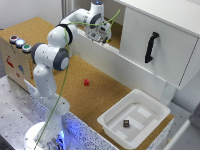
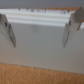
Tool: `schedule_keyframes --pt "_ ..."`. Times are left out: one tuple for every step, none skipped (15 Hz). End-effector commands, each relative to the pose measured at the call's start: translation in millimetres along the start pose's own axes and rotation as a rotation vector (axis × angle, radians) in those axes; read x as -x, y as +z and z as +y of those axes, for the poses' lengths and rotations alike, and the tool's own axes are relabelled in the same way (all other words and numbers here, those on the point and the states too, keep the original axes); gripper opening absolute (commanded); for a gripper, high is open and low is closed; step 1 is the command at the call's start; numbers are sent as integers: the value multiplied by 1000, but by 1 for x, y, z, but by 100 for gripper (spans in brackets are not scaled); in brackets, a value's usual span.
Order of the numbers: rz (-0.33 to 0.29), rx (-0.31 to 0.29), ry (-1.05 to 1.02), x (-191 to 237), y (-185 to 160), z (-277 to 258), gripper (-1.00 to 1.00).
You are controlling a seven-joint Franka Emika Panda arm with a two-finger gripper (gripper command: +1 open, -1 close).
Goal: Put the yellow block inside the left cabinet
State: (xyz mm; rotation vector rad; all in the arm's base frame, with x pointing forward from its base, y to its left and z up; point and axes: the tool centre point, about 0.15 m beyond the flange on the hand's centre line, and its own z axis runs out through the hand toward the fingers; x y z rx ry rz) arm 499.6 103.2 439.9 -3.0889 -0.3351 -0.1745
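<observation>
The yellow block shows in neither view. My gripper [image 1: 103, 42] hangs over the low white front [image 1: 95, 49] of the left cabinet, whose cork-brown floor [image 1: 116, 39] shows just behind it. In the wrist view the gripper [image 2: 39, 35] is open, with its fingers [image 2: 8, 31] wide apart and nothing between them. Beyond them is the cabinet's plain white front [image 2: 40, 52], with a strip of cork surface [image 2: 40, 76] beside it.
The white-fronted cabinet with a black handle [image 1: 150, 47] stands at the exterior view's right. A small red object [image 1: 86, 82] lies on the cork table. A white bin [image 1: 150, 129] holds a small dark object [image 1: 126, 123]. A wooden button box [image 1: 15, 55] stands at the left.
</observation>
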Motion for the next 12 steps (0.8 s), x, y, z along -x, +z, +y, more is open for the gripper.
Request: schedule_keyframes --pt "-6 -87 -37 59 53 -16 100" --pt "-5 -99 -55 66 60 -20 100" --pt "0 -90 -80 73 65 -25 100" --pt "-12 -99 -93 78 71 -28 100" --pt "-15 -105 -109 86 78 -32 100" --pt "-29 -116 -110 94 86 -34 100" --pt "-44 -143 -101 103 95 -34 100" --pt "-67 -153 -95 114 106 -33 100" --pt "-102 -160 -89 122 117 -32 100" --pt "-130 -160 -94 131 127 -30 100" --pt "-143 -167 -96 136 132 -29 100" --pt "-169 -174 -110 142 141 -25 100"
